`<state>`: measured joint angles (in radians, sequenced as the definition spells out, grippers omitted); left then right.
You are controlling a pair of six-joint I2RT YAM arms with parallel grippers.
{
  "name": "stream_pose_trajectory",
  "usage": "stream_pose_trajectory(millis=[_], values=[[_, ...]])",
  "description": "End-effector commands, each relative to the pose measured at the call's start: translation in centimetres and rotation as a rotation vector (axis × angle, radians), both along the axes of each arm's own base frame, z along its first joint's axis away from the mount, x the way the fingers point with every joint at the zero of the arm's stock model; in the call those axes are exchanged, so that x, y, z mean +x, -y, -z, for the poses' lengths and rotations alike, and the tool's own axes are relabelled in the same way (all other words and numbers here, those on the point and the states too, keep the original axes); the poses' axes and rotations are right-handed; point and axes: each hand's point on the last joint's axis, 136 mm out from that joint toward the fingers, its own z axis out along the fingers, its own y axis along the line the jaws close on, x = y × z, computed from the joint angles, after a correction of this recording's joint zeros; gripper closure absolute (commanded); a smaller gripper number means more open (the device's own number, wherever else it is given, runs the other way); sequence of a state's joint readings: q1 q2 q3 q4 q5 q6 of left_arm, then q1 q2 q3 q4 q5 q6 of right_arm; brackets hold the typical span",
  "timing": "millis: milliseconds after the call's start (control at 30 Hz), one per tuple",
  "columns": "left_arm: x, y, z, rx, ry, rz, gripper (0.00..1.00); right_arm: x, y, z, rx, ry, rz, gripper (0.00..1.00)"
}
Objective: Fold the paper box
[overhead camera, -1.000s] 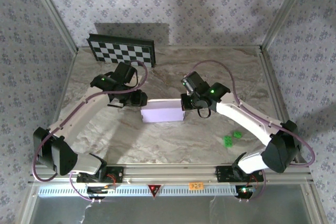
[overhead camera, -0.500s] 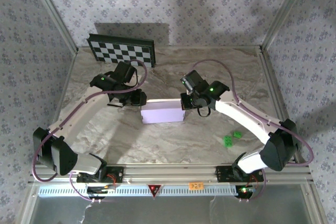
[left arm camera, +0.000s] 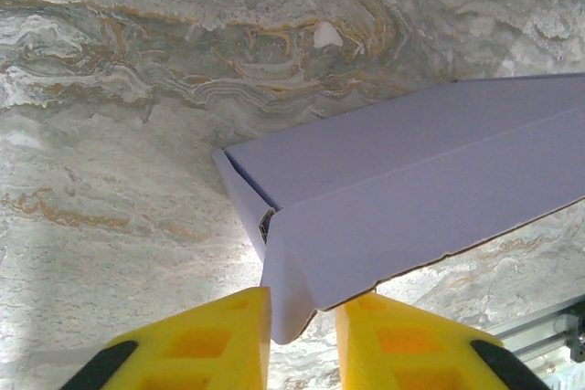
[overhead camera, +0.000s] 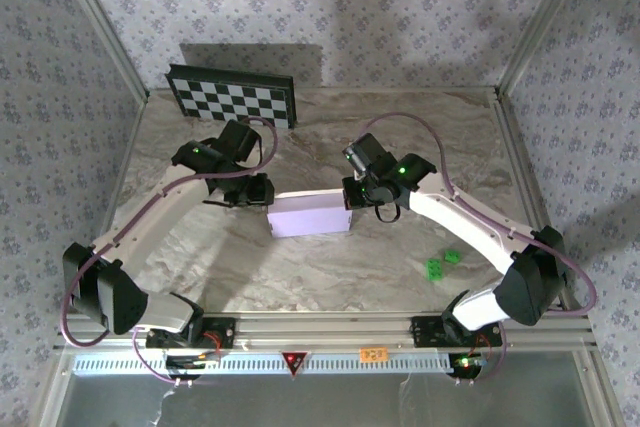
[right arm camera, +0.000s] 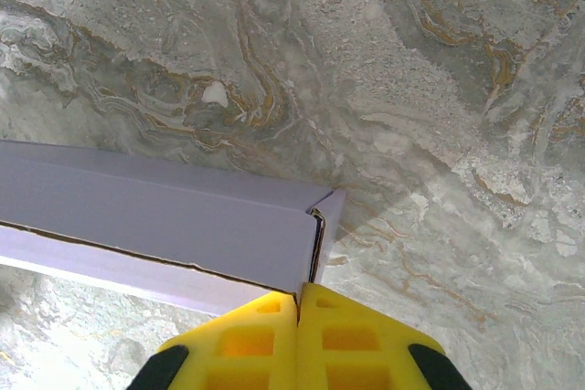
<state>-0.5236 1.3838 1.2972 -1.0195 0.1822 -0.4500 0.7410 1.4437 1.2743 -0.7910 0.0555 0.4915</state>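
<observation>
With right fingers [right arm camera: 361,340] pressed together, pinches the end flap of the box [overhead camera: 310,215]; with left fingers [left arm camera: 196,344] apart, straddles its left corner, not yet gripping. Lies mid table [overhead camera: 250,267], between both. Could crease or slip free if pulled unevenly, springing the fold open.

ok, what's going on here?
Both arms are on the paper box in the middle of the table. It already looks folded into a flat rectangular box. The left gripper has the box's left end corner between its fingers. The right gripper is pinched shut on the right end's edge.
</observation>
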Motion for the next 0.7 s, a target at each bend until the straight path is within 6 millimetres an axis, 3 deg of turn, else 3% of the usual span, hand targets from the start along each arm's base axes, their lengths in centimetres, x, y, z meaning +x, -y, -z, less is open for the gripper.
stream_pose_trajectory(millis=[0,167,533,667], values=[[-0.7,0.2,-0.7,-0.029,-0.012,-0.015,0.78,-0.2,0.2,0.0,-0.012,-0.024,0.018,0.99],[-0.5,0.9,-1.1,-0.077,-0.012,-0.031,0.89,-0.2,0.1,0.0,-0.012,-0.019,0.015,0.99],[-0.4,2.1,-0.8,-0.144,-0.046,-0.053,0.96,-0.3,0.2,0.1,-0.018,-0.018,0.023,0.98],[-0.9,1.0,0.1,-0.067,-0.048,-0.031,0.97,-0.4,0.2,0.3,-0.022,-0.022,0.027,0.98]])
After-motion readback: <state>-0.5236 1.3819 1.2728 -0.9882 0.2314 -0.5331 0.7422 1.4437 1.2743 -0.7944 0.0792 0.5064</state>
